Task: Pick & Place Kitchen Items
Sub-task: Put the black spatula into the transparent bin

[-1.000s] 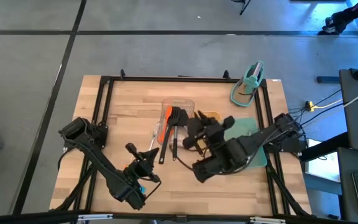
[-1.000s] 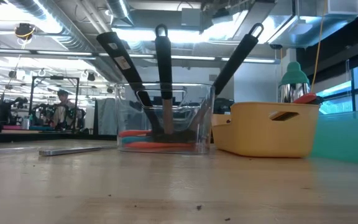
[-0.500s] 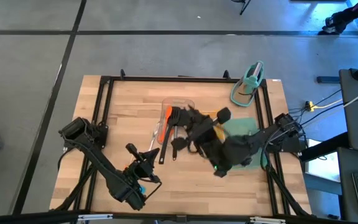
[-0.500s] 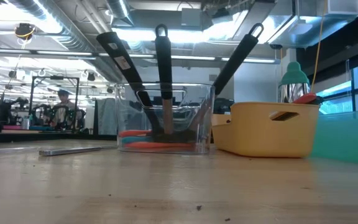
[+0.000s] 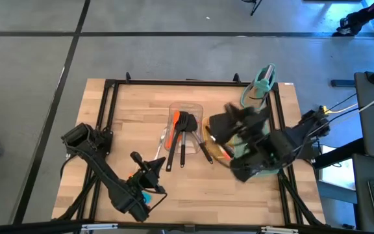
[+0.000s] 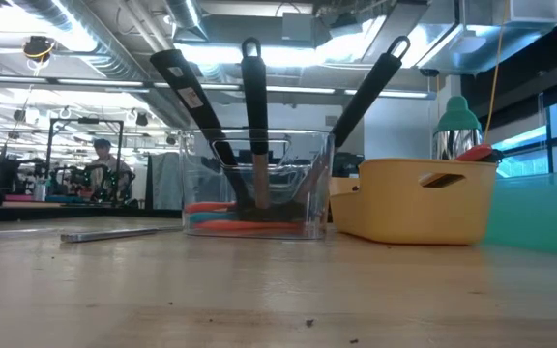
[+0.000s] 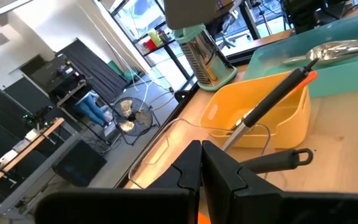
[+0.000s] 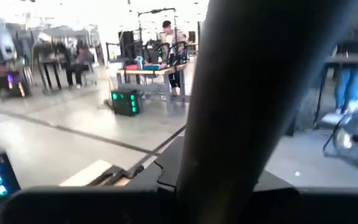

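High view: black turners (image 5: 183,133) lean in the clear tray (image 5: 186,110). Left hand (image 5: 152,170), closed, waits near it. Right hand (image 5: 229,127) beside the tray grips a dark handle (image 8: 253,93).

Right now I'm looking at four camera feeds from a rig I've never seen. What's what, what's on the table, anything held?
It is a robot with two dark arms at a wooden table. The high view looks straight down, the low view sits at table height, and each wrist view looks forward from one arm.

A clear tray holds black turners that lean out of it, with orange and blue spatulas lying in the bottom. Beside it are a yellow tray, a teal tray and a teal-handled grater. A steel utensil lies on the wood.

The left gripper waits near the front, its jaws shut and empty. The right gripper is over the yellow tray. A dark bar fills its wrist view, but I cannot tell if it is held.
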Motion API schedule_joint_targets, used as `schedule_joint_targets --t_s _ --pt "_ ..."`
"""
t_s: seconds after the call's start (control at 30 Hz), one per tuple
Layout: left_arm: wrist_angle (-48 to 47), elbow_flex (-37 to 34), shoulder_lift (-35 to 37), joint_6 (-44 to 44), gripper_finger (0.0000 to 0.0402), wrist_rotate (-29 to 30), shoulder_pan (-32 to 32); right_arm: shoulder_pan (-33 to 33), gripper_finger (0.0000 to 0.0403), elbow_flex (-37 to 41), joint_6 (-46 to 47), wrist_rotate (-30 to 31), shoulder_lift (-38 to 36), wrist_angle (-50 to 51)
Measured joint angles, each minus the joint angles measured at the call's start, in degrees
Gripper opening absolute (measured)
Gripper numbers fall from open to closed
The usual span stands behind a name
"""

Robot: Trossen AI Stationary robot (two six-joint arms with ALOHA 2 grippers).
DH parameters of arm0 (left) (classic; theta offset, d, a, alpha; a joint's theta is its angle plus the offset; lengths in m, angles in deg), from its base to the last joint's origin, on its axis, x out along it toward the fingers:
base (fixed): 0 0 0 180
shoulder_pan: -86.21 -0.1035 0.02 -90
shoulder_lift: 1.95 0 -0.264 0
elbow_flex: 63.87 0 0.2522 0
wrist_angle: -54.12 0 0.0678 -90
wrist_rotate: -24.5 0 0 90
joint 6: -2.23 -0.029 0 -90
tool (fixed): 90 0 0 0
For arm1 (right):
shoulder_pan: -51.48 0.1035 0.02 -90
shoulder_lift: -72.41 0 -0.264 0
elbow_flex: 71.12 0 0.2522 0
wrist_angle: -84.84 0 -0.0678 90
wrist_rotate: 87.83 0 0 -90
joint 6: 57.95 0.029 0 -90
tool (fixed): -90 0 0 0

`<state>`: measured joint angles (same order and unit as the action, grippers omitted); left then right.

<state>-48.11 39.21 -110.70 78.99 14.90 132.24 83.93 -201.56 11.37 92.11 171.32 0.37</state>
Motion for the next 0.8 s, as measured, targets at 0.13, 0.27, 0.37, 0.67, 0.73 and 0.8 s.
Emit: schedule_joint_targets --t_s 0.13,0.27,0.37,0.67,0.73,0.8 --pt "0.01 0.00 0.00 0.03 0.0008 0.12 0.04 -0.91 0.0054 1.05 5.71 -0.32 -2.06 3.70" --pt "0.14 0.00 0.00 0.02 0.0008 0.48 -0.90 -1.06 0.0054 0.85 -14.52 0.27 -2.14 -15.11" --pt "0.15 0.02 0.00 0.02 0.0008 -0.03 -1.36 -0.80 0.0054 0.86 -35.01 0.10 0.05 -32.83" --pt "0.15 0.02 0.00 0.00 0.0008 -0.51 -1.02 0.33 0.0054 0.89 -101.14 0.25 4.49 -88.16" --pt "0.15 0.02 0.00 -0.02 0.0008 -0.59 -0.62 0.76 0.0054 0.89 -106.53 0.25 4.01 -93.55" --pt "0.15 0.02 0.00 -0.02 0.0008 -0.61 -0.21 1.05 0.0054 0.89 -110.90 0.25 3.25 -96.93"
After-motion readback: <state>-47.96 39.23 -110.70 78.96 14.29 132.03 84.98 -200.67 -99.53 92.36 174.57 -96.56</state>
